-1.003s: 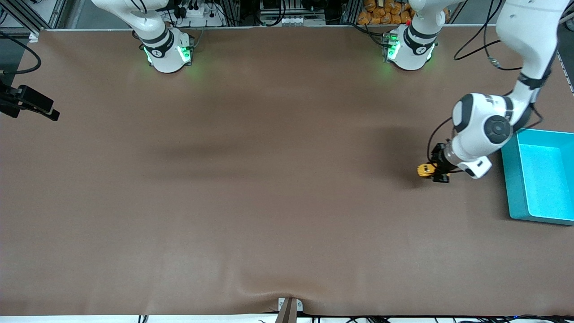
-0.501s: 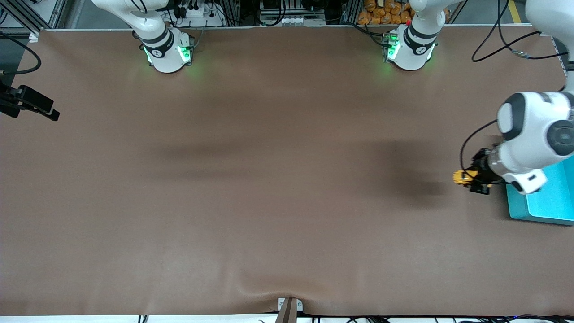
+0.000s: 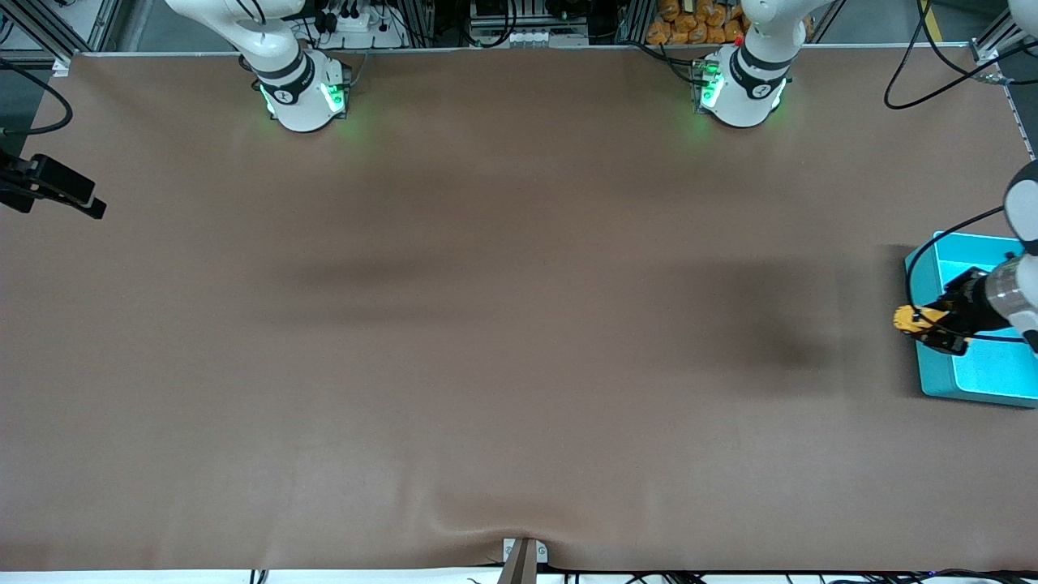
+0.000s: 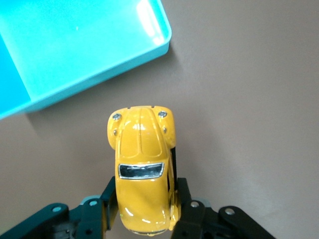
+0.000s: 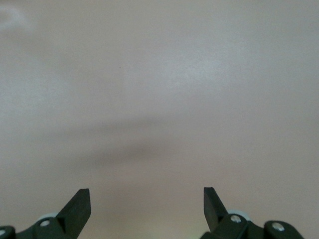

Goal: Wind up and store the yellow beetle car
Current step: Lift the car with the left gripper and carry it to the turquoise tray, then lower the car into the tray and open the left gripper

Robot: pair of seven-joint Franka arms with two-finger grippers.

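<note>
even overhead light, soft shadows
we see glare inside the teal bin [image 3: 985, 369] and broad dim shadows on the surface [image 3: 486, 365].

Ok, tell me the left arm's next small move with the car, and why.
Probably carry it a little farther over the teal bin before letting go. The left gripper is shut on the yellow beetle car, and the left wrist view shows bare table under the car, with the bin's rim just ahead. The right gripper waits open over bare table.
</note>
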